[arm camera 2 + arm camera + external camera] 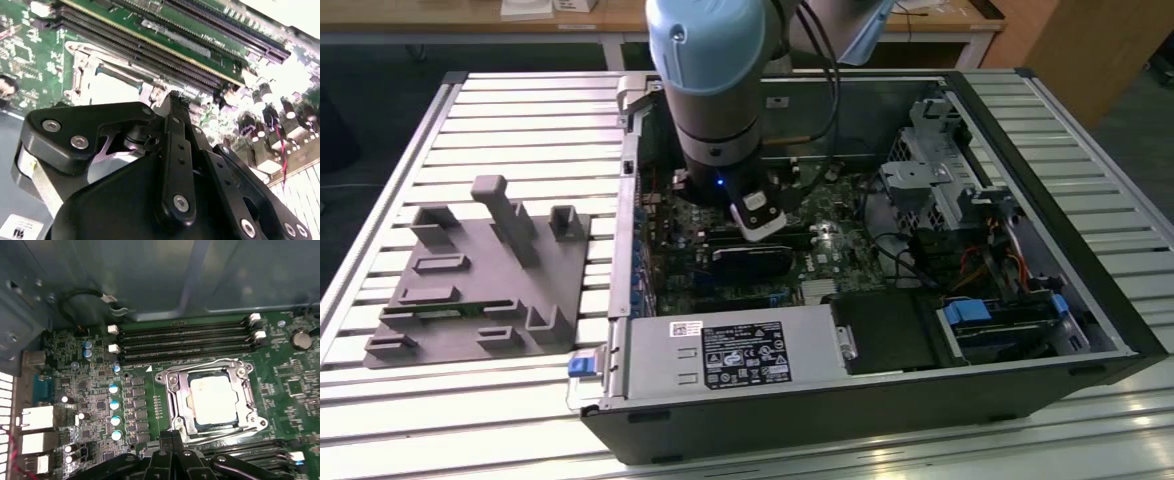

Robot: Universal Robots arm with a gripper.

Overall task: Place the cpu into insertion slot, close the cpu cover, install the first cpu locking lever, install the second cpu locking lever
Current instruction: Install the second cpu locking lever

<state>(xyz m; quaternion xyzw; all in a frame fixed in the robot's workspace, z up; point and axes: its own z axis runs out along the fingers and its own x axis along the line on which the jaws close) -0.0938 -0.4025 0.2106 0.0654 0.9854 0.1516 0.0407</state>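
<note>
The cpu [212, 397] lies flat in the insertion slot [171, 386], its pale face showing through the cut-out of the cpu cover [181, 402], which lies down over it. Thin metal lever rods [200, 363] run along the cover's edges. My gripper [172, 436] hovers just beside the socket's near edge, fingers pressed together and shut, with nothing visible between them. In the second wrist view the gripper [174, 96] ends close to the cover [82, 65] and the cpu [112, 87]. In the exterior view the arm [714, 90] reaches down into the open computer case [854, 400].
Long black memory slots [185, 342] run beside the socket. Blue-topped capacitors [114, 405] stand on its other side. The power supply [734, 355] and drive cage [934, 180] crowd the case. A grey fixture [480, 280] sits on the table at the exterior view's left.
</note>
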